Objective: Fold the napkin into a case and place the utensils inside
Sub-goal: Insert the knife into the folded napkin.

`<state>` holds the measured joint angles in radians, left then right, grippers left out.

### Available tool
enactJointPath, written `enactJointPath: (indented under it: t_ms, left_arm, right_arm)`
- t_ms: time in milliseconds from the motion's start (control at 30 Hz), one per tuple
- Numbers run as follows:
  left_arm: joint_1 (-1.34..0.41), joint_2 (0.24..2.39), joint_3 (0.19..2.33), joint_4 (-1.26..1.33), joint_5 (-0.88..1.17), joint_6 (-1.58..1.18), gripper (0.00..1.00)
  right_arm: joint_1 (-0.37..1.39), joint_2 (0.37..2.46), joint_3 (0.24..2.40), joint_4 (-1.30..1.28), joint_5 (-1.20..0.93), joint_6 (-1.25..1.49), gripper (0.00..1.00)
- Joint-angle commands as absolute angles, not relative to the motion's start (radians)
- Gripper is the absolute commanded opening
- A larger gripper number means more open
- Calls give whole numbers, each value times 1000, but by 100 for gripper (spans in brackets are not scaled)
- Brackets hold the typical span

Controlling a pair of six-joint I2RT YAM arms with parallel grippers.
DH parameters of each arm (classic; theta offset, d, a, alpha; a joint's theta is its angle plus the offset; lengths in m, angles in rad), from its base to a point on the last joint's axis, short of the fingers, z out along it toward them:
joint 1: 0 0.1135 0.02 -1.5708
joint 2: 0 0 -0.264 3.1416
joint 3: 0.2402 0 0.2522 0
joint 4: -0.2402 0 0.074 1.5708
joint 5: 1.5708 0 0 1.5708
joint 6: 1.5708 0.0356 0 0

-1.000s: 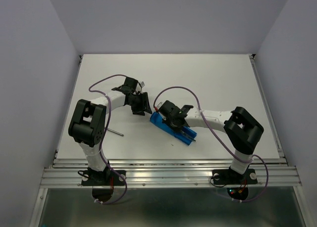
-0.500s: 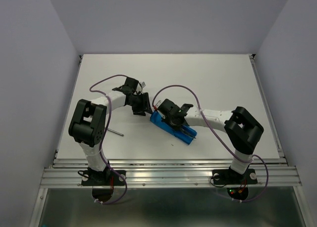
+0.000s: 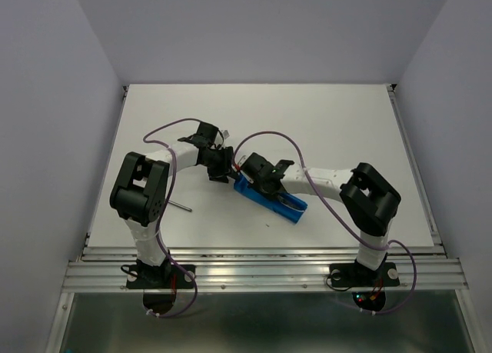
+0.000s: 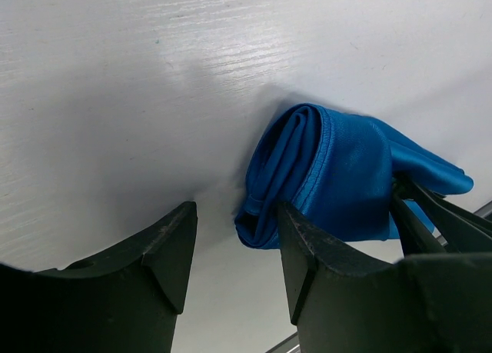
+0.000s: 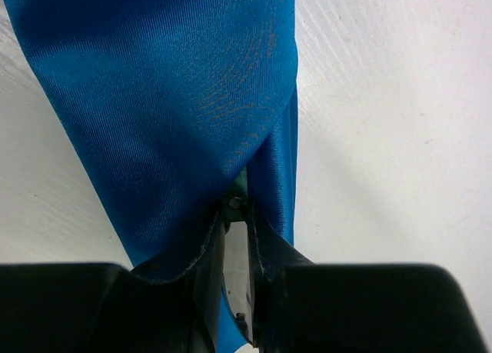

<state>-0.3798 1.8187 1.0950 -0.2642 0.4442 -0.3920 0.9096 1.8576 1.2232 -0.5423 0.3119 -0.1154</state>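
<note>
The right end effector [image 5: 237, 213], jaws narrow, pinches what looks like the teal-handled utensil [image 5: 240, 185], its fingers tucked under an overlapping flap of the case [image 5: 154, 84]. The left end effector [image 4: 234, 224] stands wide and empty at the case's rolled end, one finger touching the fold. Folding looks done and one utensil seems partly inside. The grey metal utensil [image 3: 181, 206] lies on the worktop [image 3: 323, 122], well left of the case, not yet fetched.

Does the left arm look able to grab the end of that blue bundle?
Probably yes: the left gripper is open, and the case has its end right before it, with nothing between.
</note>
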Motion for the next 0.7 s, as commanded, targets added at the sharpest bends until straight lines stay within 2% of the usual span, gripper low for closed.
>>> enactJointPath:
  t_ms: [0,667]
  left_arm:
    - [-387,1827,1109,-264,449,-370,56]
    - [-387,1836,1117,-278,454,-348,56]
  right_arm:
    - [911,1862,1279,-520,354,-144,4]
    - [911,1894,1301,-480,436,-290,3]
